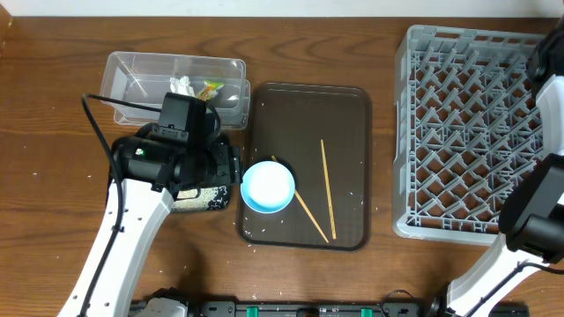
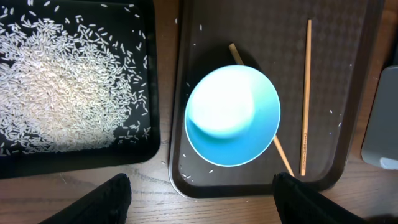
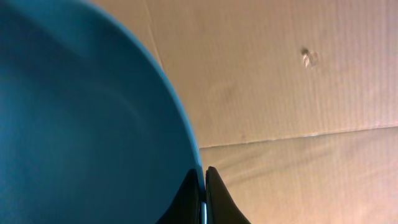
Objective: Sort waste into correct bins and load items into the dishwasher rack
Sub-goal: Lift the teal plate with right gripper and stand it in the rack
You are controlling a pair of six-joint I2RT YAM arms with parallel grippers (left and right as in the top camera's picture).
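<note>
On the brown serving tray (image 1: 304, 114), at its near-left corner, the light-blue bowl (image 1: 267, 187) sat upright with its white inside showing. Two chopsticks (image 1: 325, 185) lay on the same tray. One ran straight along the tray's length, and the other slanted across it and passed under the bowl. A few loose grains dotted the tray's near edge. Just left of the tray, the black tray (image 2: 74, 163) held a spread of white rice (image 2: 56, 81). By the serving tray's far-left corner, the clear tub (image 1: 132, 70) contained the white tissue (image 1: 182, 85) and the yellow-green wrapper (image 1: 210, 88). Right of the serving tray, the grey dishwasher rack (image 1: 467, 132) stood on the counter (image 1: 53, 158). The left tool (image 2: 205, 205) hung above the serving tray's near-left edge, its fingers (image 2: 112, 199) spread wide with nothing held. The right tool (image 3: 204, 173) was clamped on the rim of the dark-blue plate (image 3: 81, 112). That plate appeared only in the right wrist view, against plain cardboard (image 3: 298, 93), so I cannot tell where it was relative to the serving tray.
</note>
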